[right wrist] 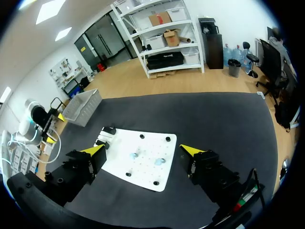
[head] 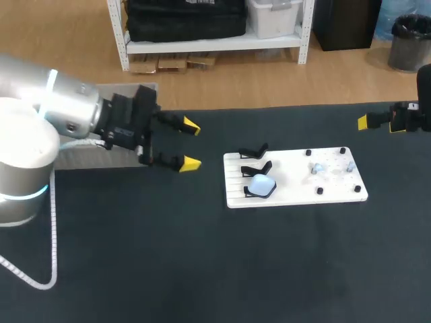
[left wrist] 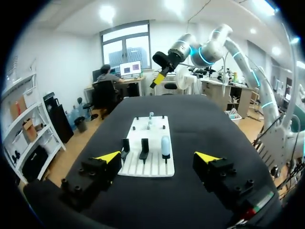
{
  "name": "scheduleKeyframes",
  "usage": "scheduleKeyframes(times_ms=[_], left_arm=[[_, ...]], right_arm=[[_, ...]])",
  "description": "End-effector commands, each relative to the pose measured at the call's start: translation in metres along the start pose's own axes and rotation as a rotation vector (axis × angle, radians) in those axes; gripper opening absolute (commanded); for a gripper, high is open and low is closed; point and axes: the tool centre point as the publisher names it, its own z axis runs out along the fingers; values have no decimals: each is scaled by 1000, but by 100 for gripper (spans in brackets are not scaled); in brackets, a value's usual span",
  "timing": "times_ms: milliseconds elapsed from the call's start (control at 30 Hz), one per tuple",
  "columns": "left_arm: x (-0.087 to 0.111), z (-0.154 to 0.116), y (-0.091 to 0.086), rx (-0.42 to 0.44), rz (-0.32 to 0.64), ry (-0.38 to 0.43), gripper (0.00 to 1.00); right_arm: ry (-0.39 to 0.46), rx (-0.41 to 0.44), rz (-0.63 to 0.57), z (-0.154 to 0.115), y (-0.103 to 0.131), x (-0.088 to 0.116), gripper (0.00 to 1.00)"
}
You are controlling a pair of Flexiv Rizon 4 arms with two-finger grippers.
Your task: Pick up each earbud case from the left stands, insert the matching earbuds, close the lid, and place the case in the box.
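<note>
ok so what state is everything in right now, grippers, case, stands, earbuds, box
left gripper: open, holding nothing
right gripper: open, holding nothing
pale blue rounded earbud case: seated on a black stand, untouched
other two black stands: empty
two small pale blue earbuds: loose on the white board
pale grey box: contents not visible

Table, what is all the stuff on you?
Table: one, black, under everything.
Board: one, white, right of the table's middle.
Stands: three, black, on the board's left end.
Earbud case: one, pale blue, on the nearest stand.
Earbuds: two, pale blue, on the board's right half.
Pegs: four, black, around the earbuds.
Box: one, pale, at the table's far-left edge.
Left tool: one, black with yellow tips, open, left of the board.
Right tool: one, same colours, open, right of the board.
</note>
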Motion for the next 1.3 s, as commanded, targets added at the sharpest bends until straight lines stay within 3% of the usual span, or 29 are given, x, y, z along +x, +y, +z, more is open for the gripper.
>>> scheduleKeyframes(times_ms=[33, 200, 633, 1200, 1267, 1300], left_arm=[[10, 29, 1, 19, -2, -6, 100], [19, 53, -8, 53, -12, 4, 100], [26, 88, -22, 24, -3, -19, 100], [29, 125, -24, 27, -67, -31, 100], [30, 128, -22, 24, -78, -33, 63], [30, 129, -21, 21, -81, -33, 60]], right_arm=[[1, 0, 0, -1, 0, 0, 100], [1, 0, 0, -1, 0, 0, 100], [1, 0, 0, -1, 0, 0, 100], [1, 0, 0, -1, 0, 0, 100], [1, 0, 0, -1, 0, 0, 100], [1, 0, 0, -1, 0, 0, 100]])
